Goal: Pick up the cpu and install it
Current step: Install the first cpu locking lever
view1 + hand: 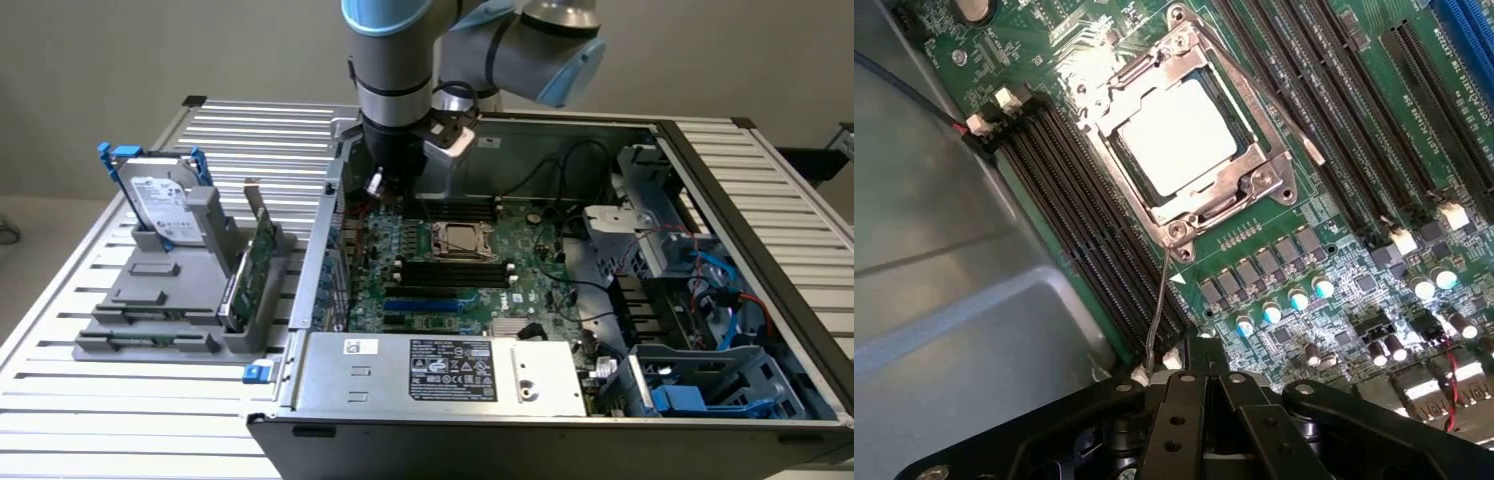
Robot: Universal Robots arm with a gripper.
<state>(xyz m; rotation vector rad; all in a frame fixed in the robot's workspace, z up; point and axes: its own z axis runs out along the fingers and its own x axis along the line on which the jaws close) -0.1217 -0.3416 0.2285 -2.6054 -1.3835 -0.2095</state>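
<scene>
The cpu, a small pale silvery square, lies flat inside the metal socket frame on the green motherboard; in the exterior view the cpu sits at the board's centre. My gripper is shut, with nothing visible between its black fingers, and hovers off the socket's corner, apart from the cpu. In the exterior view the gripper hangs over the board's far corner toward the view's left, close to the case wall. A thin wire lever runs from the socket corner toward the fingertips.
Black memory slots flank the socket. The grey case wall stands close beside the gripper. Outside the case, a hard drive with a blue bracket and a green card stand in a grey holder. The power supply fills the near side.
</scene>
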